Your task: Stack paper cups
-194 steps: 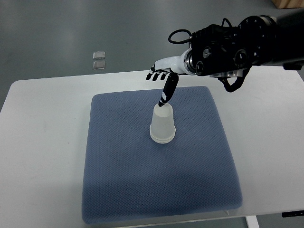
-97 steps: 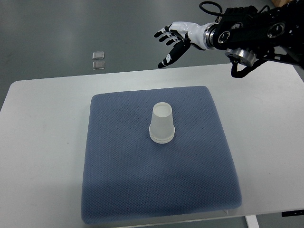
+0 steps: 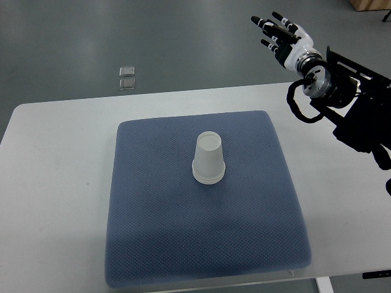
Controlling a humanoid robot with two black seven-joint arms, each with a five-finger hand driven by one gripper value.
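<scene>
A white paper cup stack (image 3: 209,159) stands upside down, rim on the blue mat (image 3: 159,232), near the mat's middle. My right hand (image 3: 276,32) is raised far from it at the upper right, beyond the table's back edge, fingers spread and holding nothing. Its black arm (image 3: 348,104) comes in from the right edge. The left arm does not show.
The white table (image 3: 55,183) carries the mat. Two small clear squares (image 3: 127,77) lie on the grey floor behind the table's back left. A tan object (image 3: 369,5) sits at the top right corner.
My right hand has pulled away from the cup top, rising up and to the right, beyond the table's back edge. The cup stack stays put.
</scene>
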